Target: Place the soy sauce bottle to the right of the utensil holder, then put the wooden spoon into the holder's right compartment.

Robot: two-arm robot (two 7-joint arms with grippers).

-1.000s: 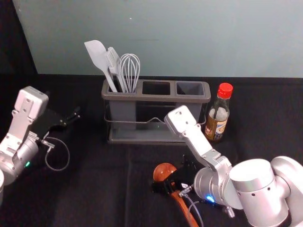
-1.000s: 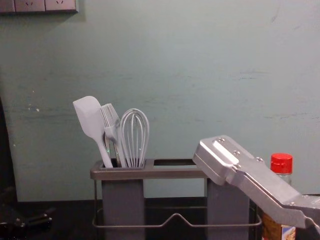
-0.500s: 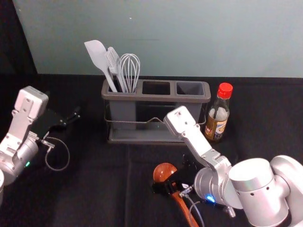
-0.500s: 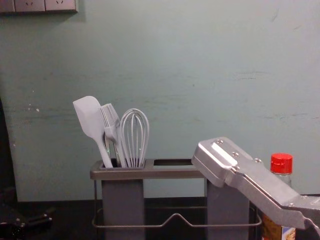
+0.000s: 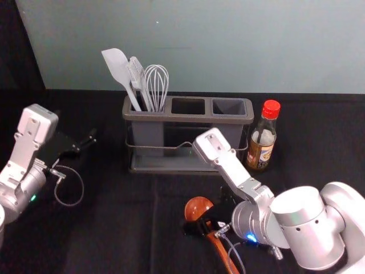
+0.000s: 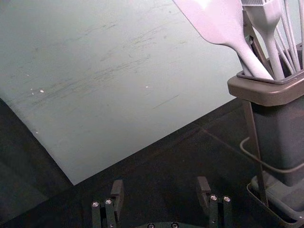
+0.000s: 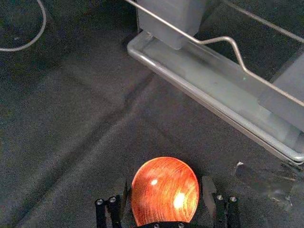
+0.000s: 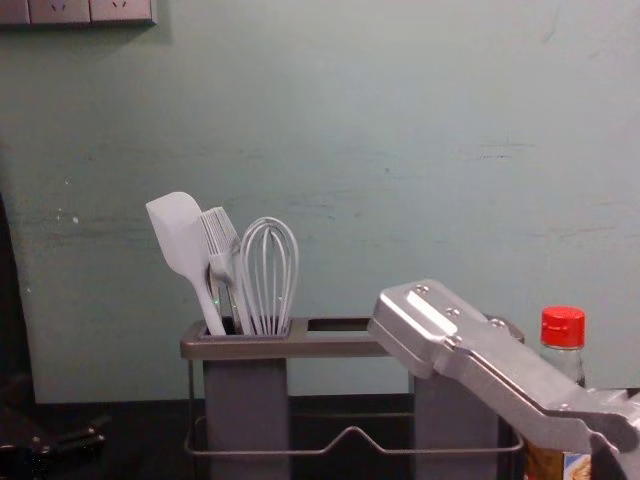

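The wooden spoon (image 5: 197, 208) lies on the dark cloth in front of the holder. My right gripper (image 5: 210, 213) is low over it, and in the right wrist view the right gripper (image 7: 165, 190) is open, its fingers on either side of the spoon's bowl (image 7: 164, 192). The soy sauce bottle (image 5: 263, 137) stands upright just right of the utensil holder (image 5: 188, 118); the right arm partly hides this bottle (image 8: 562, 350) in the chest view. Parked at the left is my left gripper (image 5: 85, 142), and the left wrist view has the left gripper (image 6: 160, 197) open with nothing between its fingers.
A white spatula (image 5: 117, 68), a brush and a whisk (image 5: 156, 85) stand in the holder's left compartment. Its middle and right compartments hold nothing visible. The wall (image 5: 228, 45) rises behind the table. A wire rail (image 8: 350, 432) runs along the holder's front.
The right arm has shifted slightly to the left, its upper link dipping a little in the chest view. Bottle, holder, spoon and left arm stay where they were.
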